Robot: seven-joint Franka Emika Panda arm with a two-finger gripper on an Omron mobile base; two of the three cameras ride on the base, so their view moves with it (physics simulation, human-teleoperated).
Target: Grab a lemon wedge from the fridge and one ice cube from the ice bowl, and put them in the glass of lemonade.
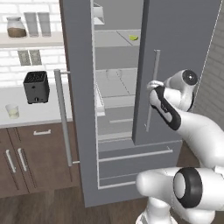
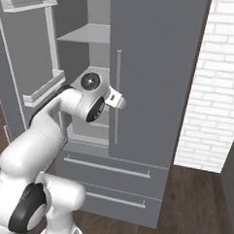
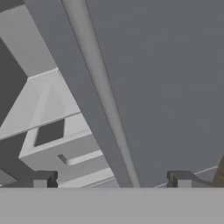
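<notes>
1. At the tall grey two-door fridge point(image 1: 175, 52), the left door is swung wide open while the right door is closed or nearly so, and the white arm's two-finger gripper point(image 3: 111, 181) sits at the long silver bar handle point(image 1: 152, 92) of the right door.
2. The dark fingertips point(image 3: 43, 179) are spread wide, one on each side of that handle, and they pinch nothing.
3. The tiny yellow-green lemon wedge point(image 1: 133, 38) lies on an upper shelf inside the fridge, near the edge of the right door.
4. The small clear glass of lemonade point(image 1: 12, 111) stands on the counter to the left of the fridge, just beside the black toaster point(image 1: 36, 86).
5. To do this step well (I judge it is opening the right door), close the fingers squarely around the bar, then pull along the door's arc, so the grip does not slip off.
</notes>
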